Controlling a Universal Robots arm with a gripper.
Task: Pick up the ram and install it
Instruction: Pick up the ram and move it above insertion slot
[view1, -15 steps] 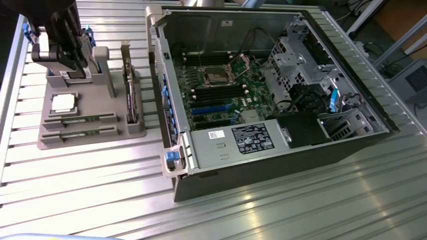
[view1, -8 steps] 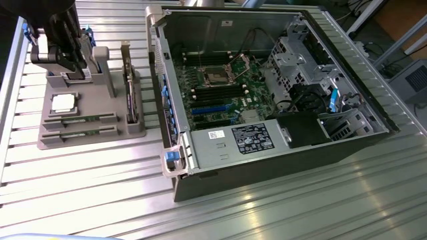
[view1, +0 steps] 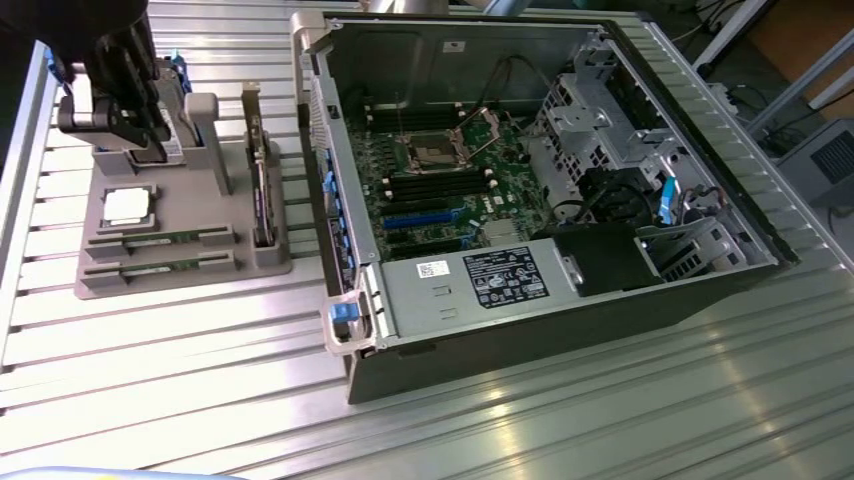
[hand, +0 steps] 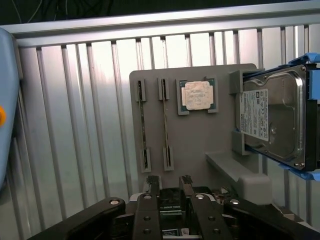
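Two thin green ram sticks (hand: 143, 122) (hand: 166, 122) lie side by side in slots of a grey holder (hand: 200, 145). In the exterior view the ram sticks (view1: 154, 240) (view1: 154, 268) sit at the holder's (view1: 187, 285) near end. My gripper (hand: 169, 182) hovers above the holder, apart from the sticks. It is open, and nothing is between its fingertips (hand: 152, 181). In the exterior view the gripper (view1: 134, 120) hangs over the holder's far end, at the exterior view's left.
The holder also carries a square silver processor (hand: 197, 95), a hard drive (hand: 272, 120) in blue rails and an upright card (view1: 260, 170). The open computer case (view1: 747, 215) lies at the exterior view's right, motherboard (view1: 441, 190) exposed. A light blue object (hand: 7, 100) is nearby.
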